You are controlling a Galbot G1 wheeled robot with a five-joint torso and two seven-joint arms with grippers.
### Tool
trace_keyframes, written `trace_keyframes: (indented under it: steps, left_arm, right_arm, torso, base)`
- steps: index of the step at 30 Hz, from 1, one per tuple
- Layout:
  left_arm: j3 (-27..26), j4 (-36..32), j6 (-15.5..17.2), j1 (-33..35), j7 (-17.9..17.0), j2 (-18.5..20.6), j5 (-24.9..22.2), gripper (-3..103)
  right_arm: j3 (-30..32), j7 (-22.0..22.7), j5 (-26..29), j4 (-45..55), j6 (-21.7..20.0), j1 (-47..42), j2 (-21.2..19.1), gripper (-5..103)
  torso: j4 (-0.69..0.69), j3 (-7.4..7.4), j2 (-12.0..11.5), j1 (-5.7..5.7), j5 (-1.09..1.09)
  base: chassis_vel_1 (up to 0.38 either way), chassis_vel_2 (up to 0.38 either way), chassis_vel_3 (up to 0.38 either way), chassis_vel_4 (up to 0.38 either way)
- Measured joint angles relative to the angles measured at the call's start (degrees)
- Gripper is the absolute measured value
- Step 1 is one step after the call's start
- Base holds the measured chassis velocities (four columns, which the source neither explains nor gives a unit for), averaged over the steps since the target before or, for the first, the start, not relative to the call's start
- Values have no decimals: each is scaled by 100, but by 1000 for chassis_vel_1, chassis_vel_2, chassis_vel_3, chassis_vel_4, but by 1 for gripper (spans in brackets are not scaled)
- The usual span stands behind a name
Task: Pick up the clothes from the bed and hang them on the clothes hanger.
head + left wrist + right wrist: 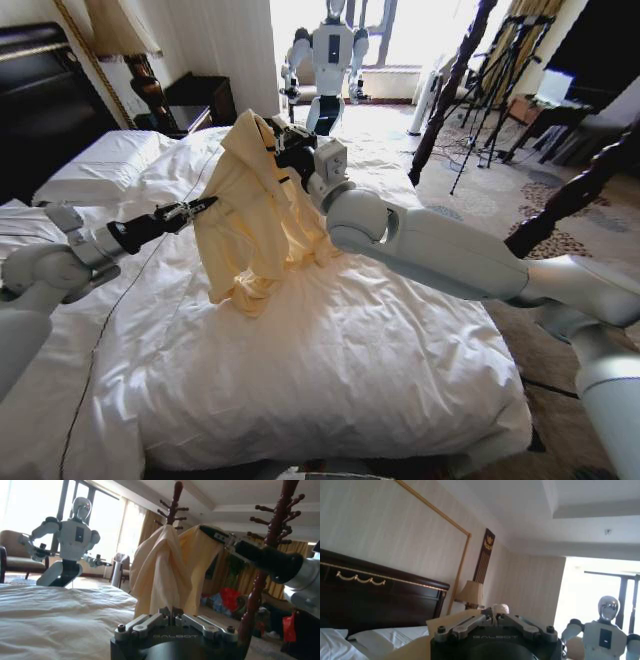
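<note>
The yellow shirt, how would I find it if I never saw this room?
Find the big white bed. Above its middle, the shirt hangs in the air between the right gripper at its top and the left gripper at its side. It is the one butter-yellow thing among white bedding.

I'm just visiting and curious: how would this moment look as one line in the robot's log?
right pincer: shut on yellow shirt, lifted above bed | left pincer: shut on shirt's side | hanging: not yet done

One yellow shirt [255, 215]; one bed [340, 360]; two pillows [100, 165] at its head edge; two grippers, left gripper [207, 204] and right gripper [280, 140]; one bedside lamp [120, 30].
</note>
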Motion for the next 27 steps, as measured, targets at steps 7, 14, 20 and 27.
trace_keyframes:
  steps: [7,14,20,27]
  left_arm:
    - [72,17,5,-118,-274,-2,-2,2]
    - [3,-52,8,-105,-270,31,-113,2]
    - [-24,-91,8,-100,-259,33,-134,2]
    - [-61,-150,6,-131,-300,7,-197,2]
  right_arm:
    - [-123,186,193,441,-91,69,62,0]
    - [-279,340,321,521,-480,-176,-251,-2]
    - [-316,506,1259,694,-793,-438,-642,8]
    - [-332,1088,2847,1284,-1086,-589,-923,27]
  torso:
    - [0,0,0,0,0]
    - [1,0,0,0,2]
    - [-2,1,0,1,4]
    - [1,1,0,0,0]
  base:
    - [0,0,0,0]
    - [0,0,0,0]
    - [0,0,0,0]
    - [0,0,0,0]
